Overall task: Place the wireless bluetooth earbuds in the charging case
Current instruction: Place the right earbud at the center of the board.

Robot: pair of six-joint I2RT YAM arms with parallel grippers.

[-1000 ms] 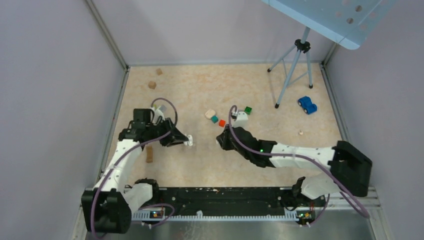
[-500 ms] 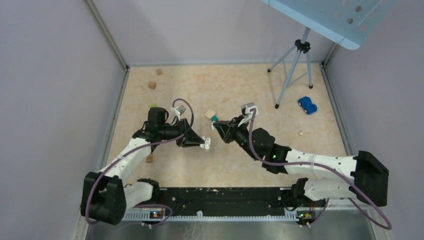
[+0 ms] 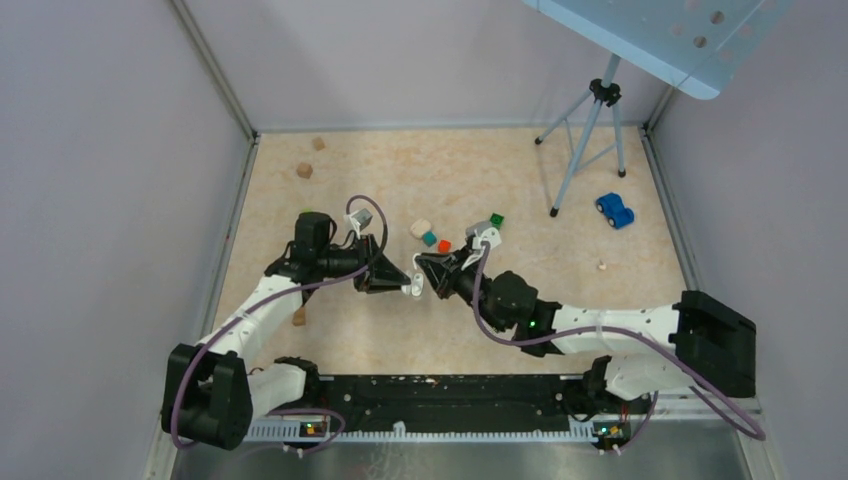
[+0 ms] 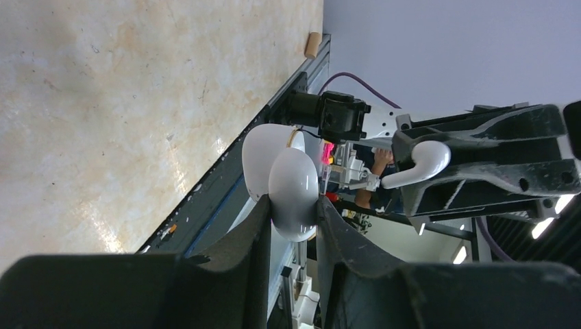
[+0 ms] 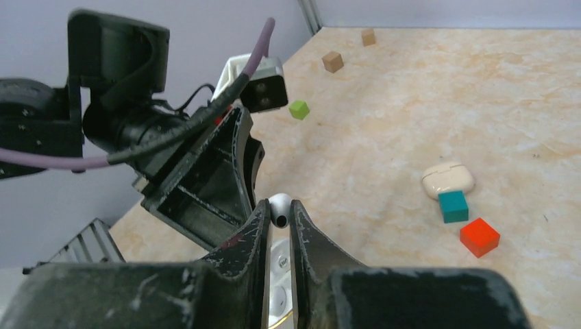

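A white charging case [image 4: 293, 185] with its lid swung open is pinched between the fingers of my left gripper [image 4: 291, 205], which holds it above the table mid-floor [image 3: 411, 287]. One white earbud [image 5: 279, 205] sits at the fingertips of my right gripper [image 5: 279, 209], which is shut on it. In the left wrist view the same earbud [image 4: 421, 161] shows its stem between the right arm's dark fingers. The two grippers meet tip to tip in the top view, the right gripper [image 3: 424, 272] just right of the case. The case's open wells [image 5: 277, 274] lie below and just in front of the right fingers.
A closed cream rounded case [image 5: 448, 179] lies beside a teal cube [image 5: 453, 206] and a red cube [image 5: 479, 236]. A green cube [image 5: 298, 109] and tan wooden blocks [image 5: 333, 62] lie farther back. A tripod [image 3: 585, 140] and a blue toy car [image 3: 614, 210] stand at the back right.
Both arms swung inward until their tips met. In the last half second the right gripper came down and left with the earbud to the case; the left barely moved.
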